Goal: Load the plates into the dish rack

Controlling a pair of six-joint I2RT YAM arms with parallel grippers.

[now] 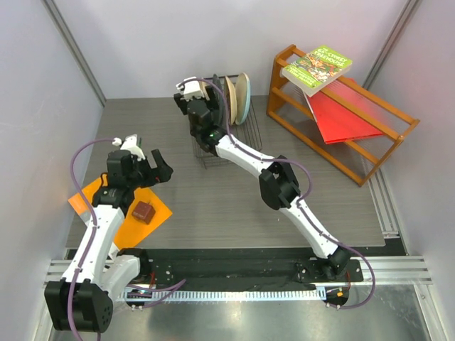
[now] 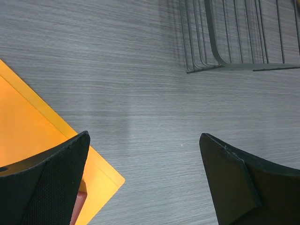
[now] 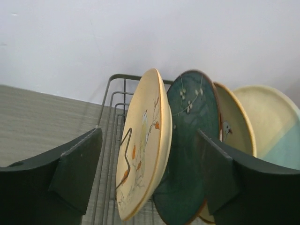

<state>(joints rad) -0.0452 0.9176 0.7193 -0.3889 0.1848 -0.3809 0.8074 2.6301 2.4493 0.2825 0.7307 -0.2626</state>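
Four plates [image 1: 240,96] stand on edge in the black wire dish rack [image 1: 245,135] at the back. In the right wrist view, front to back, they are a tan bird plate [image 3: 143,150], a dark blue-green plate [image 3: 190,140], a second tan plate [image 3: 234,126] and a cream and light-blue plate [image 3: 276,131]; the rack's wire [image 3: 115,101] is behind them. My right gripper [image 3: 150,173] is open, jaws spread on either side of the front plate's rim without gripping it; it hangs over the rack [image 1: 205,98]. My left gripper [image 1: 153,167] is open and empty over the bare table [image 2: 147,183].
An orange sheet [image 1: 121,206] with a small brown block [image 1: 143,212] lies under the left arm; its corner shows in the left wrist view [image 2: 28,126]. An orange wooden shelf [image 1: 341,142] at the back right holds a book [image 1: 316,69] and a red folder [image 1: 341,117].
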